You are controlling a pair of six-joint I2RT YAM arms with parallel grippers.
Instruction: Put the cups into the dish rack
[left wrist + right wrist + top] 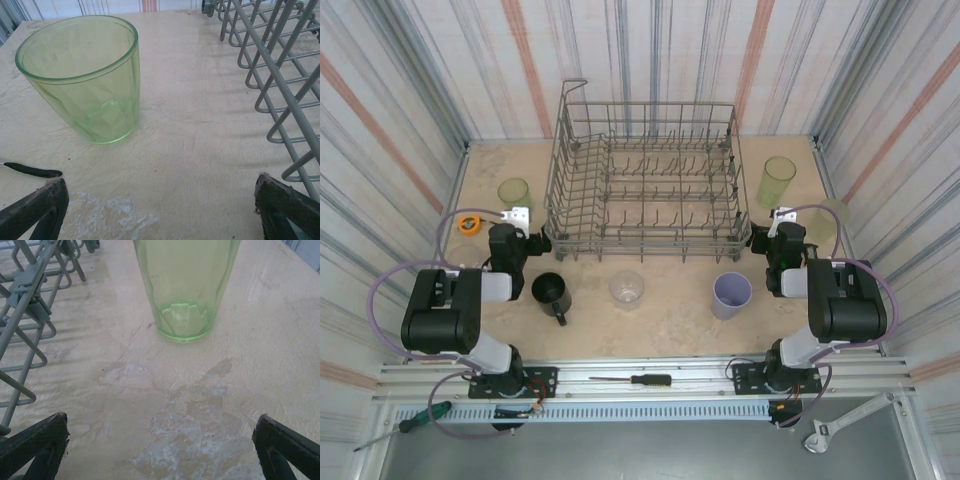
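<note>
Green see-thru tumbler stands upright on the table, rim up, long axis vertical. It's ahead of the left gripper but off to the left of its centreline, so not between the fingers. Those jaws are spread wide w/ nothing in them.

From above, the same tumbler sits just beyond the left gripper, and the rack is close on the right of both.

Right side: taller green tumbler, also upright, is ahead of the right gripper, a touch right of centre and farther off than the left one is from its jaws. These jaws are wide apart too, empty. Overhead it's beside the middle of the rack's right side, beyond the right gripper.

Other cups are nearer the arm bases, in front of the rack: black mug on the left, clear cup in the middle, lavender cup on the right. All upright on the table, none in the rack.

My call: each tumbler goes to the arm on its own side. I'd take the left one first since it's nearer its jaws. Needs a nudge left, then fwd, pinching across the wall. Rack wire is close on the right, so I'd watch that finger.

Misc, off-task: orange tape roll, screwdriver.
</note>
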